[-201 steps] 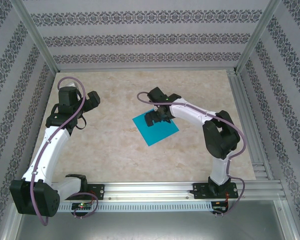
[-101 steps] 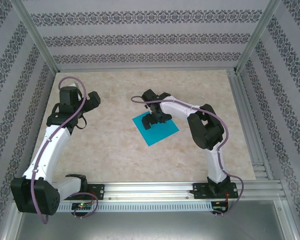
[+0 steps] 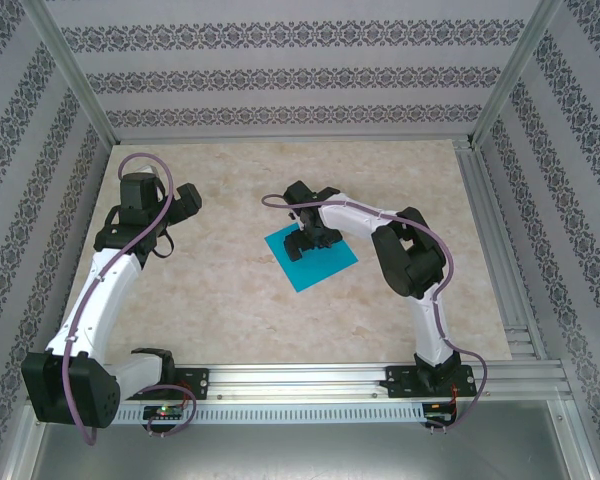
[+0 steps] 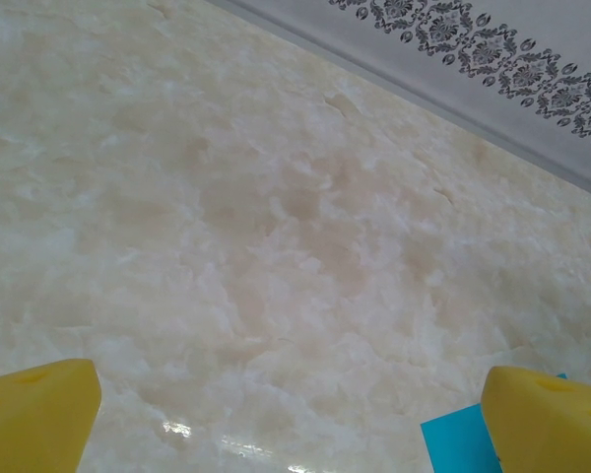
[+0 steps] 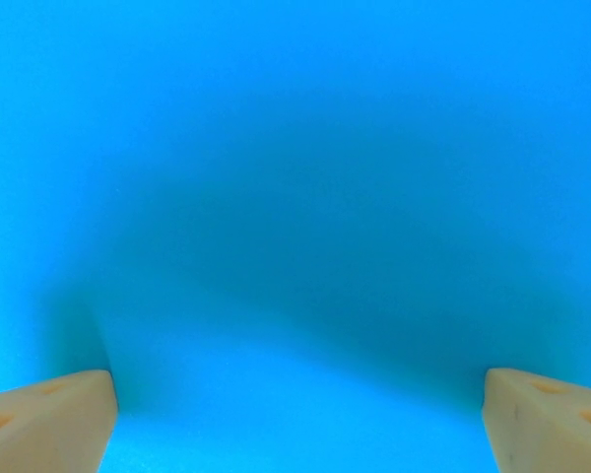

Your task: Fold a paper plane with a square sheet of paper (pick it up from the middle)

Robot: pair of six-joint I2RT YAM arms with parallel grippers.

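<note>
The square sheet of paper [image 3: 323, 264] lies flat and unfolded on the marble table, turned like a diamond. My right gripper [image 3: 308, 243] points down onto its upper middle. In the right wrist view the turquoise sheet [image 5: 295, 197] is very close, and the two tan fingertips [image 5: 49, 419] stand wide apart with only flat paper between them; the right gripper [image 5: 300, 414] is open. My left gripper [image 3: 185, 204] hangs open above bare table far to the left, apart from the sheet. A corner of the sheet [image 4: 453, 448] shows beside its right yellow finger [image 4: 547, 419]. The paper plane is out of view.
The marble tabletop [image 3: 230, 290] is walled by patterned panels and metal posts. An aluminium rail [image 3: 320, 380] runs along the near edge, with both arm bases on it. The right arm's elbow [image 3: 410, 255] rises to the right of the sheet.
The right arm folded its elbow inward and set its gripper lower onto the sheet, then held nearly still. The sheet and the left arm have not moved.
</note>
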